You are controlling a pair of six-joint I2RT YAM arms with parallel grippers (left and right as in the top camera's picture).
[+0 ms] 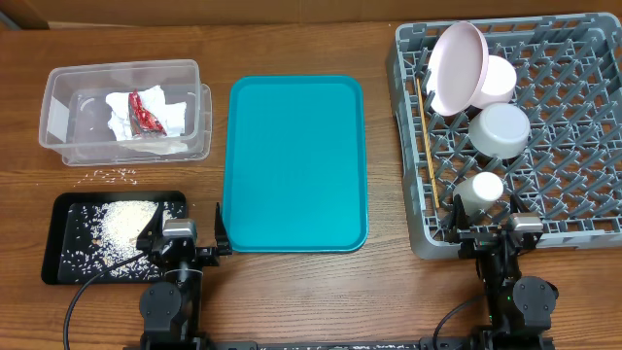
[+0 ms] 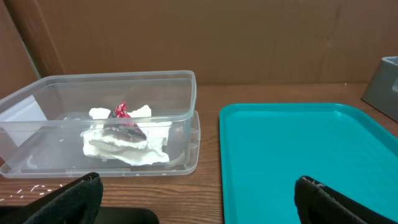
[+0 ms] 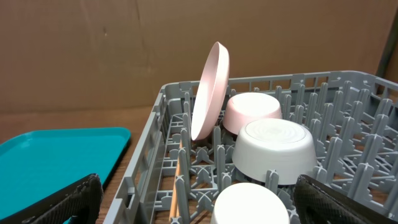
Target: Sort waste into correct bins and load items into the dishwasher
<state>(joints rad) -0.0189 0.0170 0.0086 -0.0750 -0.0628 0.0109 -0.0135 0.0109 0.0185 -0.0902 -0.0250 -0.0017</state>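
My left hand [image 1: 185, 235] and right hand [image 1: 499, 231] both stand wide open, holding nothing. The left is by the black tray [image 1: 56, 219], the right at the dish rack [image 1: 603, 233]. Napkins [image 1: 173, 115] and red wrapper [image 1: 146, 112] lie in the clear tub [image 1: 58, 107]. Rice [image 1: 124, 226] covers the black tray. Plate [image 1: 455, 66], pink dish [image 1: 500, 78], bowl [image 1: 501, 131], cup [image 1: 481, 188] and chopsticks [image 1: 426, 126] sit in the rack.

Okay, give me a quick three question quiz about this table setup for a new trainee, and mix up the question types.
1. True or false: most of the rice grains lie in the black tray.
2. Where is the red wrapper? A in the clear tub, B on the teal tray, C on the table.
3. Fill in: the pink plate stands on edge in the grey ____.
Key: 1 true; 2 A; 3 dish rack.
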